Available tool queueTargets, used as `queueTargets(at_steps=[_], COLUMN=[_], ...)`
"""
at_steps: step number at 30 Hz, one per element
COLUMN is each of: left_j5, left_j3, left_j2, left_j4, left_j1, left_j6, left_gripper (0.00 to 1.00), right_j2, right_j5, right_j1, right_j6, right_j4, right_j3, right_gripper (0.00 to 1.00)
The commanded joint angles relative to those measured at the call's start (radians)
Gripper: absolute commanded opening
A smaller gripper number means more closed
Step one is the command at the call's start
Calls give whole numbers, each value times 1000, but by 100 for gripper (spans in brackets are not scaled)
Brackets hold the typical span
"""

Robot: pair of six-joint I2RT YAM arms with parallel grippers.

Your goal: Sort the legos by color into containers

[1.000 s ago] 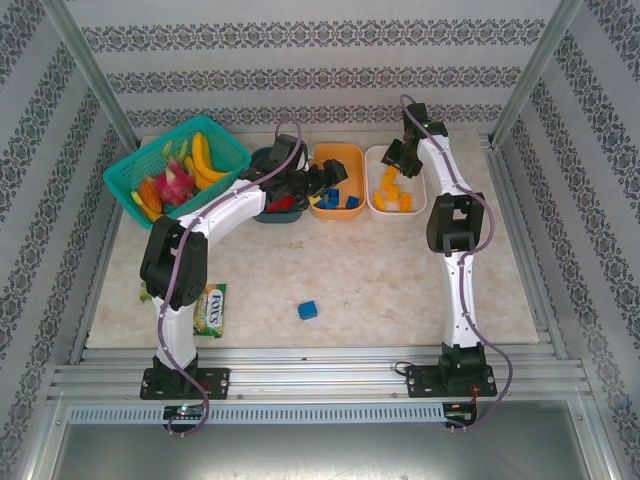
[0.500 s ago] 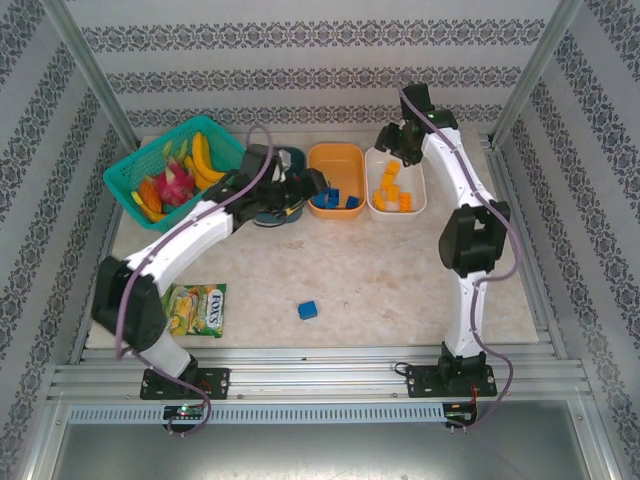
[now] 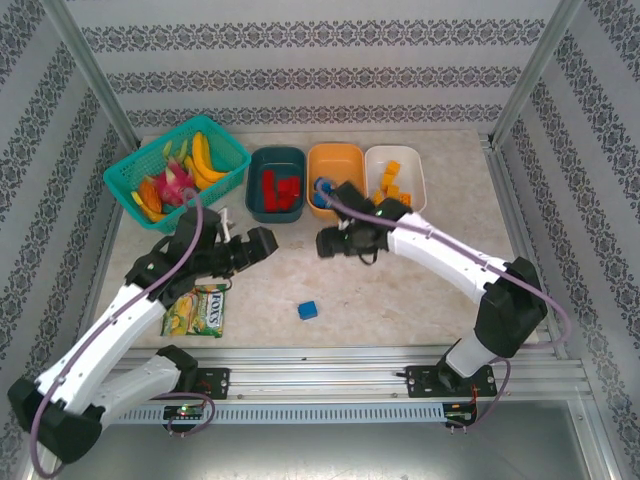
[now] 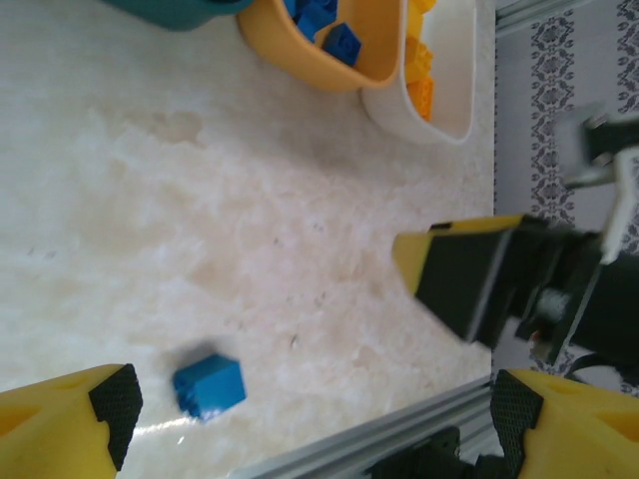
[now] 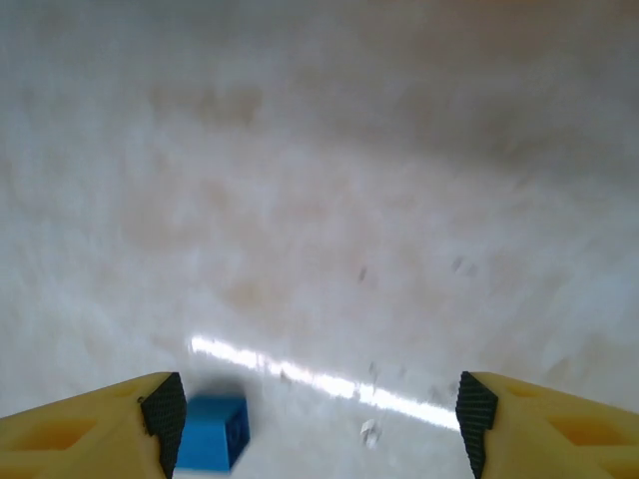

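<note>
1. A single blue lego brick lies alone on the pale, marbled table, toward its near edge and between the two arms. It is a small, glossy, chunky block.
2. The overhead view shows the left gripper and the right gripper both apart from the brick, on the side toward the bins. Neither touches it.
3. In the left wrist view the brick sits just inside the yellow, black-padded finger at the lower left. The jaws stand very wide with nothing between them but table.
4. In the right wrist view, which is blurred, the brick sits low in the picture right beside the left-hand pad. These jaws are also spread wide and grip nothing.
5. The overhead view shows all three rounded, shallow plastic bins in a row at the far edge.
   - The dark teal bin holds red legos.
   - The orange bin is in the middle.
   - The white bin holds orange-yellow legos.
6. The left wrist view adds blue legos inside the orange bin.
7. A green mesh basket of toy fruit and a green snack packet lie to the left.
</note>
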State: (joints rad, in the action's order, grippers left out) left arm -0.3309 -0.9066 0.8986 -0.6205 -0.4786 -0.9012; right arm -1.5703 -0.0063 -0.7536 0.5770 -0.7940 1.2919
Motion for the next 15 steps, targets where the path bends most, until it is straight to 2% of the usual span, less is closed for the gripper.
queueTargets(at_steps=[1, 6, 15], left_j5=[5, -3, -32], left_j3=[67, 136, 204], left_j2=[-105, -253, -373], left_j4=[-140, -243, -306], left_j1=[-11, -12, -12], left_j6=[-16, -36, -69], left_gripper=[93, 93, 93], right_j2=[30, -39, -211], right_j5=[29, 6, 19], right_j1=[-109, -244, -337], right_j6=[76, 139, 212], right_j4=[22, 74, 112], right_j3=[-82, -133, -75], right_gripper=[76, 80, 80])
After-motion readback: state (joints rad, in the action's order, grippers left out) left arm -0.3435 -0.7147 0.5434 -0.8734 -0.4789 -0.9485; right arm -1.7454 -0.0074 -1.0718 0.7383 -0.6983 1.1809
